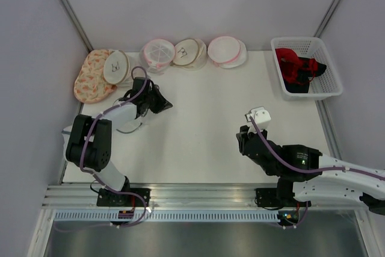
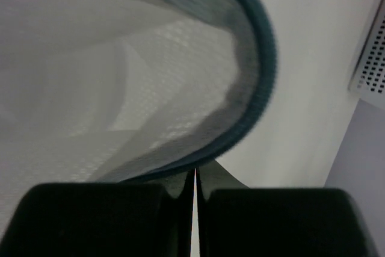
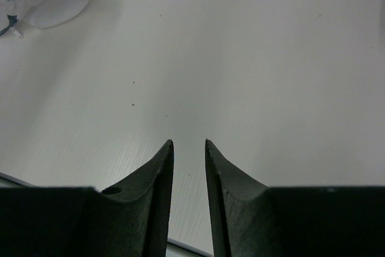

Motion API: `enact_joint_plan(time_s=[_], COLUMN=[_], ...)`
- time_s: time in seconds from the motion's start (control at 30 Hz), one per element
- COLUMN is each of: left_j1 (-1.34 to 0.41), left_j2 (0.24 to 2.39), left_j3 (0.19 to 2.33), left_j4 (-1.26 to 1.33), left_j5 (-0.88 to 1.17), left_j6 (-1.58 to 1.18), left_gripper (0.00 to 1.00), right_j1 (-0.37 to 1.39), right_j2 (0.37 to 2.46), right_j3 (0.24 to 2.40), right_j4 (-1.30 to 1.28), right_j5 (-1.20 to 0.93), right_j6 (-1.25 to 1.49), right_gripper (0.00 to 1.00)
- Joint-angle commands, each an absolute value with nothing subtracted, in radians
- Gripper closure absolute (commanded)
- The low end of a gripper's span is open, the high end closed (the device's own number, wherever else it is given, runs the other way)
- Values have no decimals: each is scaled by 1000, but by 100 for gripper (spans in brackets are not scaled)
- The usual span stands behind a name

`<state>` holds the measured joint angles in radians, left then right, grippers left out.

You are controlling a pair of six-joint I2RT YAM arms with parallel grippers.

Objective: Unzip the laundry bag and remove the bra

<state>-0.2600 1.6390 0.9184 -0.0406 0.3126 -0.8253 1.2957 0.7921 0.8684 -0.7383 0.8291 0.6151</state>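
My left end effector (image 1: 157, 99) reaches over the far left of the white desk (image 1: 198, 130), near a peach floral fabric pouch (image 1: 90, 79) and a row of round mesh laundry bags (image 1: 191, 52) along the far edge. My right end effector (image 1: 243, 136) hovers near right. A white plastic basket (image 1: 328, 88) at far right holds red and black garments (image 1: 298, 67).

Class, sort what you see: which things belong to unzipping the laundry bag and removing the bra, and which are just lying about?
In the job: blue-rimmed mesh bag; left gripper, shut at its rim. No bra visible.
Lying about: floral pouch; round bags along the back edge; basket of red and black clothes.
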Motion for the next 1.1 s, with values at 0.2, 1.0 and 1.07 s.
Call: enact_joint_plan(time_s=[0.2, 1.0, 1.07], left_j1=[32, 281, 259], left_j2=[1556, 1089, 1060], left_j3=[858, 698, 687], left_j4=[-124, -365, -347], left_j5=[-75, 217, 305], left_j6=[-894, -898, -852], left_gripper=[98, 66, 37], right_j1=[1295, 1273, 1226], right_j2=[726, 779, 824], right_j3=[851, 873, 902], right_j4=[-781, -795, -778], right_j5=[854, 930, 902], right_j6=[661, 712, 704], right_gripper=[68, 21, 15])
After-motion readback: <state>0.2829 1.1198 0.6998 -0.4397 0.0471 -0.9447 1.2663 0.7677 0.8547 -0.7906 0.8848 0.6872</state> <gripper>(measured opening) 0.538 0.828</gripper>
